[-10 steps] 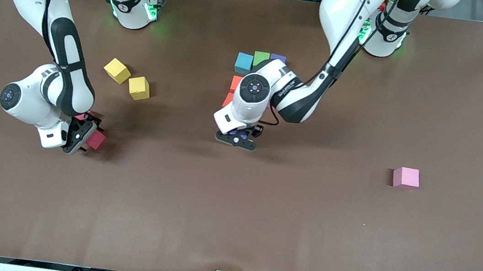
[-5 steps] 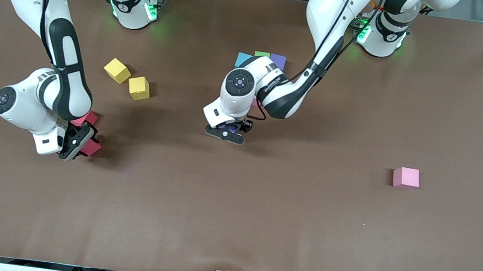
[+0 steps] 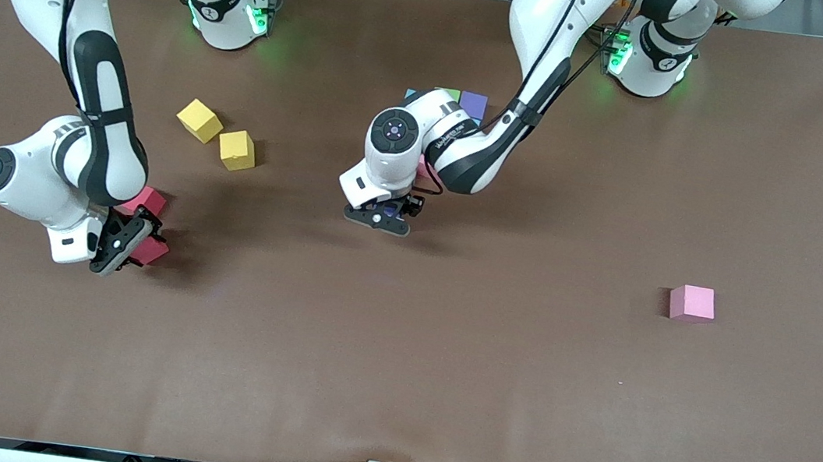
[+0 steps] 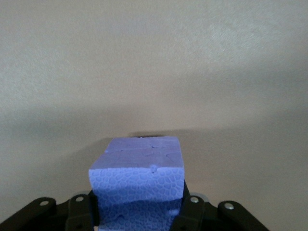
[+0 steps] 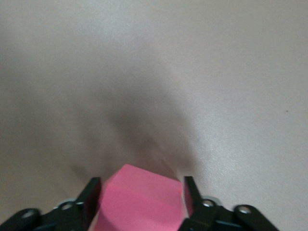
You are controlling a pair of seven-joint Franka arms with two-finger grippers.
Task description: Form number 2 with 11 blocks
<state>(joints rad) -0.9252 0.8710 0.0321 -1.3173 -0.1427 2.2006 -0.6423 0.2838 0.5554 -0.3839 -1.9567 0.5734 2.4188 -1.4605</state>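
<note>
The jaws of the left gripper (image 3: 379, 219) pinch a purple block (image 4: 138, 177) from both sides, its foam top showing between the black fingers (image 4: 191, 211) in the left wrist view. The left arm (image 3: 528, 49) comes down from its base, bends at the elbow and points its wrist down over the bench (image 3: 520, 370), just nearer the front camera than the partly built number 2 (image 3: 451, 110). Of that digit, only the green block (image 3: 450, 94), another purple block (image 3: 473, 103) and slivers of blue and pink show past the arm.

The jaws of the right gripper (image 3: 121, 241) stand on either side of a pink block (image 5: 142, 202), touching or nearly touching its faces; whether they press it I cannot tell. The right arm (image 3: 92, 113) folds low at its end of the bench, wrist tilted. A red block (image 3: 145, 200) lies just beside that gripper.

Two yellow cubes (image 3: 218, 134) sit near the right arm; a lone pink cube (image 3: 691, 303) lies toward the left arm's end.
</note>
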